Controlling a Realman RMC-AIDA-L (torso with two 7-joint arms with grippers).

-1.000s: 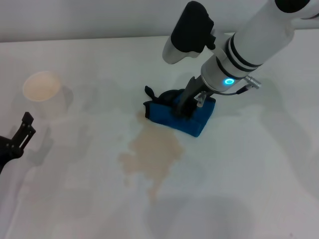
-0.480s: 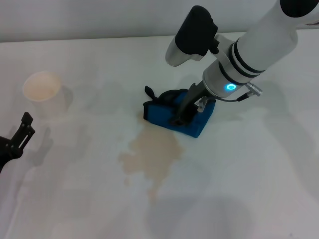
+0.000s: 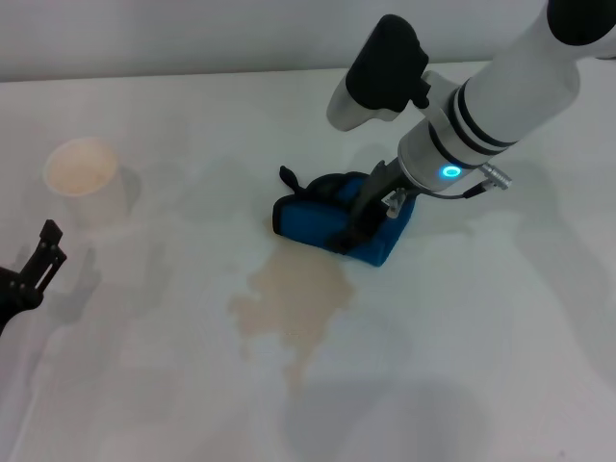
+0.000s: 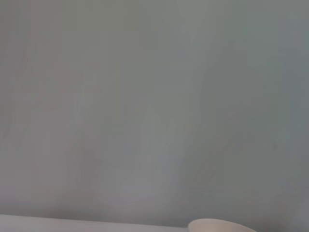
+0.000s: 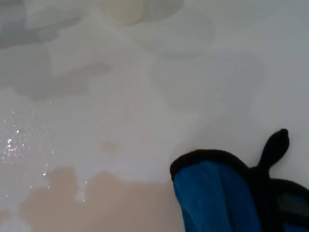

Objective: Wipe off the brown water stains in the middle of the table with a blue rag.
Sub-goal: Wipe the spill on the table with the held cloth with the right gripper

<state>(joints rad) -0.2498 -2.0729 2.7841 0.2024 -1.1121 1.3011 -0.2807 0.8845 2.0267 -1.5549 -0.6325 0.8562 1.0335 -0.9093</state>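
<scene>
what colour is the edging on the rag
Black, running round the bright blue rag, with a black loop tab; clearest in the right wrist view.

One white bench [image 3: 500, 337] filled the view, and on it lay one blue rag [image 3: 318, 223], one pale tan puddle of brown water stains [image 3: 292, 300] with a single thin tail, and one paper cup [image 3: 81, 169]. Two robot arms were present, each with one gripper: the right gripper [image 3: 356, 223] was at the one rag, and the left gripper [image 3: 38, 265] sat at the near left edge of the bench. The rag had one black loop tab [image 3: 289, 177], and one glowing blue ring light [image 3: 451, 172] showed on the right arm's wrist.
</scene>
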